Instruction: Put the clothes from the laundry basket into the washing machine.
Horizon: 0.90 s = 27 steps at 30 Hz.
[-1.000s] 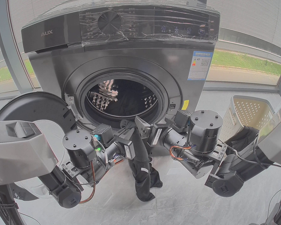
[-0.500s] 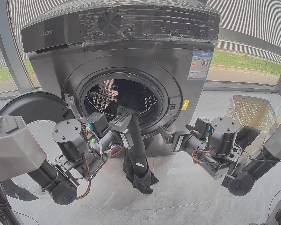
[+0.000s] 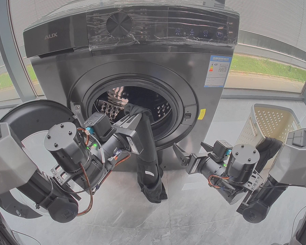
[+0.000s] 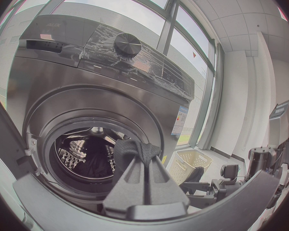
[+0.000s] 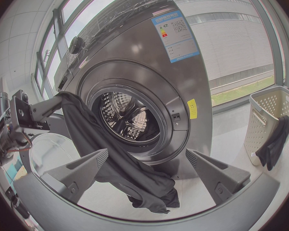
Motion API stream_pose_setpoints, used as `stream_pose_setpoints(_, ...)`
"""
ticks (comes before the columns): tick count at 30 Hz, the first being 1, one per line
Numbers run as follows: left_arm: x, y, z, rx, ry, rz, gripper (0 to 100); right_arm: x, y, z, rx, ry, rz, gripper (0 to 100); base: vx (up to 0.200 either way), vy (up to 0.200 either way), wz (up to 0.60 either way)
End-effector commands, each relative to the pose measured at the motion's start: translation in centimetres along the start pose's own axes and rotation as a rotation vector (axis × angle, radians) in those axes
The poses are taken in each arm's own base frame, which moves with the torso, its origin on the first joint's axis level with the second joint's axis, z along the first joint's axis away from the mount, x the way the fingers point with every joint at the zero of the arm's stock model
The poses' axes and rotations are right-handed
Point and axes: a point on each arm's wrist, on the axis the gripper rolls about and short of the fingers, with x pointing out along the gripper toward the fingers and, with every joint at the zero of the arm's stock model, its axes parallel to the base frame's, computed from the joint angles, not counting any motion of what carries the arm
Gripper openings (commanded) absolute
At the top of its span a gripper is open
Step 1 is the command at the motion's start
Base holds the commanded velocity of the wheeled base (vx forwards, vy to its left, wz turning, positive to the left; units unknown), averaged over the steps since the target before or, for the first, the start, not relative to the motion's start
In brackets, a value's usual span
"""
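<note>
Left pincer (image 3: pixel 139 114) is pressed together on the top end of a dark garment (image 3: pixel 148 160), holding it up just in front of the drum opening (image 3: pixel 136 99) of the washing machine (image 3: pixel 132 62). The rest of the cloth hangs down past the front panel, and its tail is close to the floor. I judge the loading step is only partly done, since most of the fabric is outside the mouth. Next I would drive the pinched end deep into the drum so the hanging length drags over the lower rim before I let go, or it may slide back out. Right pincer (image 3: pixel 190 148) is spread wide and empty, low to the right of the garment and apart from it. The door (image 3: pixel 34 116) stands open beside my left arm, limiting swing that way. The laundry basket (image 3: pixel 275 119) stands well to the right, with another dark piece (image 3: pixel 267 147) draped over its rim.
</note>
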Motion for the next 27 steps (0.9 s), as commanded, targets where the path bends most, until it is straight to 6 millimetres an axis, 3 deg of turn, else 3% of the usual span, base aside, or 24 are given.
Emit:
stream_pose_setpoints(1, 0.2, 0.0, 0.4, -0.003, -0.019, 0.0, 0, 0.6, -0.1, -1.3, -0.003, 0.023, -0.012, 100, 0.0, 0.0, 0.0)
stream_pose_setpoints(7, 0.7, 0.0, 1.1, -0.009, -0.051, 0.002, 0, 0.1, 0.9, -1.9, 0.03, 0.033, 0.026, 100, 0.0, 0.0, 0.0)
stream_pose_setpoints(15, 0.7, 0.0, 1.0, -0.01, -0.048, 0.004, 0, -0.4, 2.5, -5.1, 0.072, 0.119, 0.061, 100, 0.0, 0.0, 0.0)
stream_pose_setpoints(27, 0.7, 0.0, 0.8, -0.008, -0.046, 0.006, 0, -0.1, 3.0, -4.6, 0.161, 0.104, 0.048, 100, 0.0, 0.0, 0.0)
